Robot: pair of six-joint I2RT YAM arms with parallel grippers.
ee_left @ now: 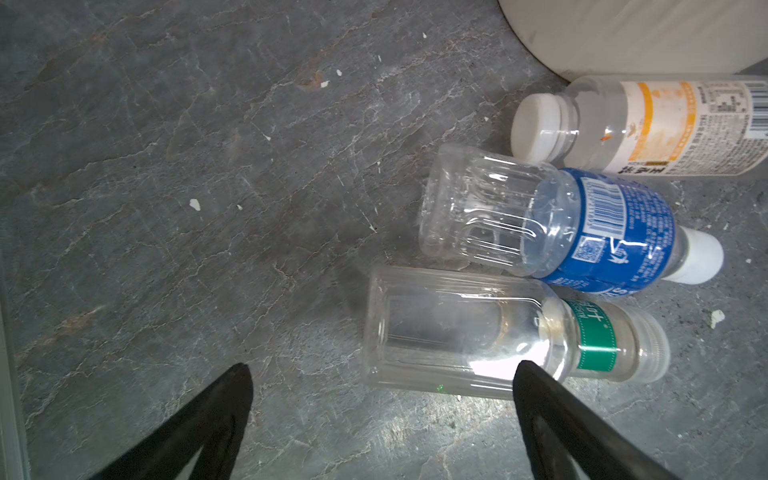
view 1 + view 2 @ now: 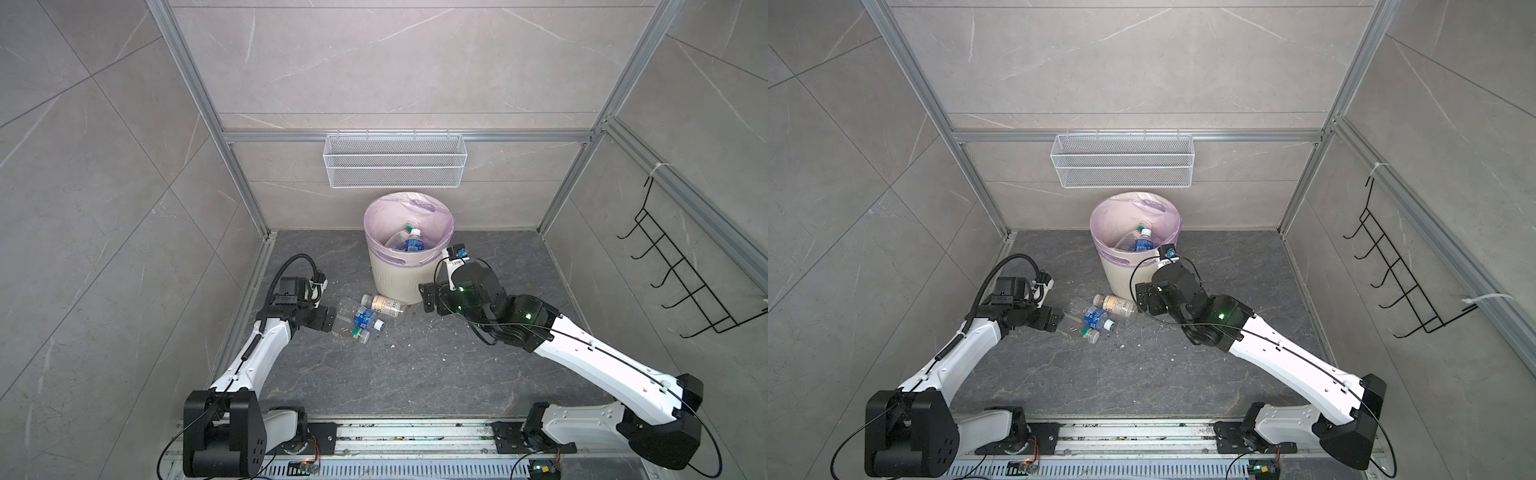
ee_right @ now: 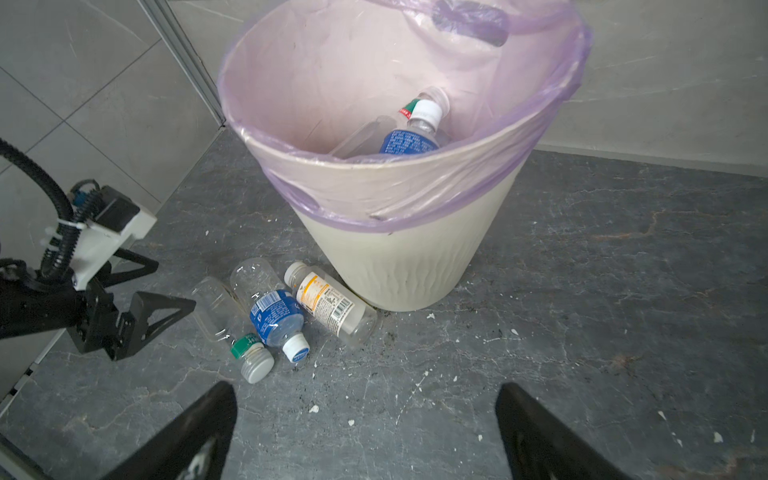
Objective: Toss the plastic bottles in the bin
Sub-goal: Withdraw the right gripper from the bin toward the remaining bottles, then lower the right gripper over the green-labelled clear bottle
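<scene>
Three plastic bottles lie side by side on the dark floor in front of the bin [image 2: 397, 282]. One is clear with a green band [image 1: 478, 332], one has a blue label [image 1: 602, 232], and one has an orange-and-white label [image 1: 665, 124]. My left gripper [image 1: 382, 365] is open just left of them, one fingertip over the green-banded bottle's body and nothing gripped. My right gripper [image 3: 365, 388] is open over bare floor beside the bin [image 3: 407, 266], right of the bottles. Inside the bin lie a blue-labelled bottle [image 3: 409, 139] and a clear one.
A white wire mesh basket [image 2: 395, 162] hangs on the back wall above the bin. A black wire rack [image 2: 685, 282] hangs on the right wall. Aluminium frame posts edge the floor, and small white flecks are scattered over it.
</scene>
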